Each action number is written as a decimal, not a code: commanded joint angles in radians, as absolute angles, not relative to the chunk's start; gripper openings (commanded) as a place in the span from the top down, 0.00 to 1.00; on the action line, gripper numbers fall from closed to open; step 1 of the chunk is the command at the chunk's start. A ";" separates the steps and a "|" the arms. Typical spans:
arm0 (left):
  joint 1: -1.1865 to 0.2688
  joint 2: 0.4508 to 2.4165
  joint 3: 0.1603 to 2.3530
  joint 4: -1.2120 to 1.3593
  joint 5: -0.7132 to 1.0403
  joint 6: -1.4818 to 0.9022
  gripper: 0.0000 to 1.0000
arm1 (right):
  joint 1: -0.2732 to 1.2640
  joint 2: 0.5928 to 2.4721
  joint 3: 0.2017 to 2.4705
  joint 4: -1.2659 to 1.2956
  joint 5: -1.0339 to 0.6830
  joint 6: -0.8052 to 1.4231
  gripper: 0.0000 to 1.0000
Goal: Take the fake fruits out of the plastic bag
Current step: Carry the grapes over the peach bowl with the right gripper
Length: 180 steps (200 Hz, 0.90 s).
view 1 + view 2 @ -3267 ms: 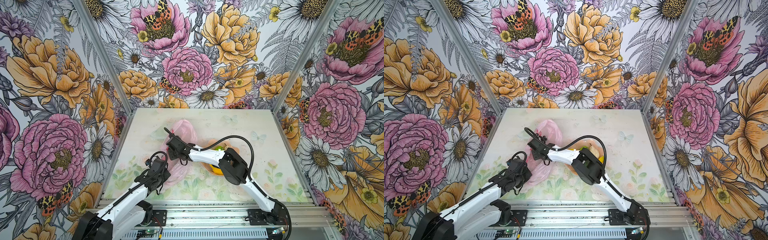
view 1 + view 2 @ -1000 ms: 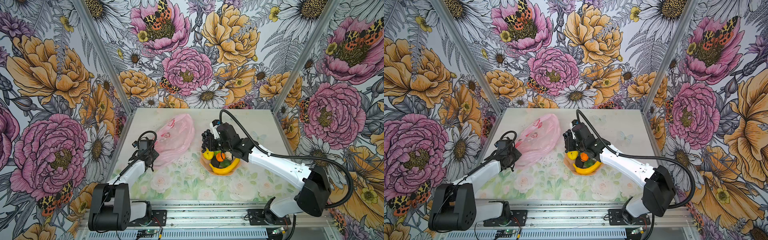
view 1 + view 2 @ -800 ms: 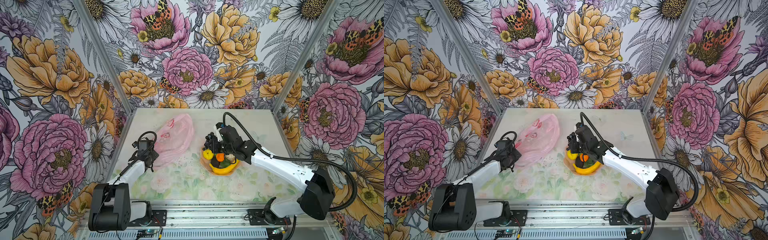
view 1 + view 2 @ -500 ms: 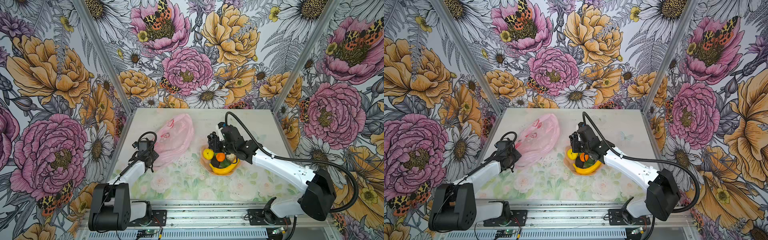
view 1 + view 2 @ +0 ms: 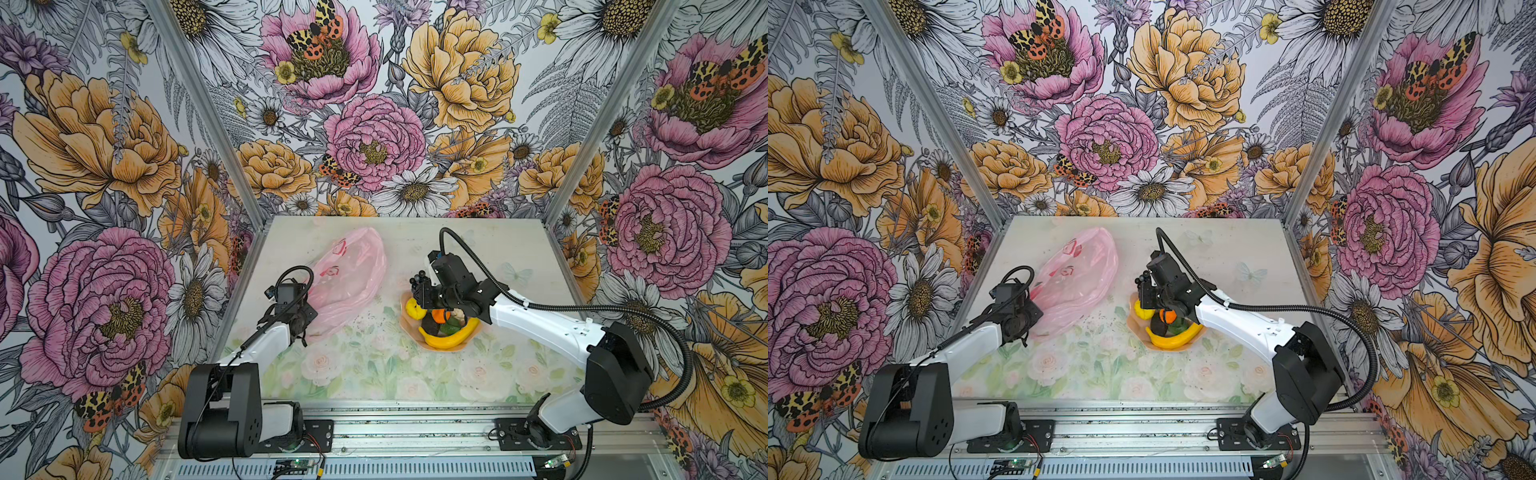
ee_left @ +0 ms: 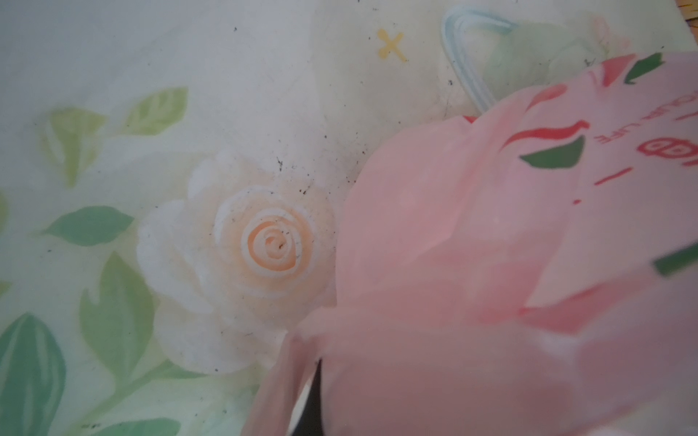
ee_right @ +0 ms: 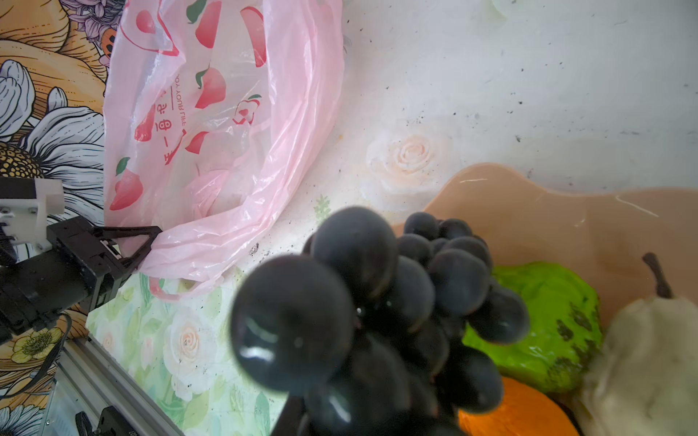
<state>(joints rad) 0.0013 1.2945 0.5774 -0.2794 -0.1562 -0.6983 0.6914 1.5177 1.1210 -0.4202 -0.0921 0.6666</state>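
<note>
The pale-pink plastic bag [image 5: 349, 274] [image 5: 1077, 278] lies slumped at the back left of the table. My left gripper [image 5: 301, 323] [image 5: 1026, 321] is shut on the bag's near edge. In the left wrist view the bag [image 6: 491, 264] drapes over the jaws. My right gripper [image 5: 426, 293] [image 5: 1149, 293] is shut on the black grape bunch [image 5: 419, 281] [image 7: 377, 302], held just above the peach bowl [image 5: 405, 322] [image 7: 566, 222]. In the bowl lie a banana [image 5: 449, 338], a lemon [image 5: 412, 309], an orange [image 5: 438, 316], a green fruit [image 7: 547, 324] and a cream-white piece [image 7: 649, 358].
Flowered walls close in the table on three sides, with metal posts at the back corners. An aluminium rail [image 5: 415, 432] with both arm bases runs along the front edge. The flower-print tabletop [image 5: 374, 374] stretches in front of the bag and bowl.
The right gripper, earlier reaching into the bag, now holds the grapes over the bowl and has moved higher and rightward. The left gripper keeps its hold on the bag, unmoved over the last second.
</note>
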 commanded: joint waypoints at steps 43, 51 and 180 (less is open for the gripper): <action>0.017 1.305 0.565 -0.246 -0.132 -0.673 1.00 | 0.621 1.557 1.118 -0.350 -0.149 0.716 0.78; 0.018 1.305 0.565 -0.245 -0.132 -0.673 1.00 | 0.606 1.561 1.109 -0.340 -0.168 0.730 0.78; 0.019 1.308 0.564 -0.245 -0.128 -0.676 1.00 | 0.461 1.559 0.985 -0.268 -0.264 0.800 0.70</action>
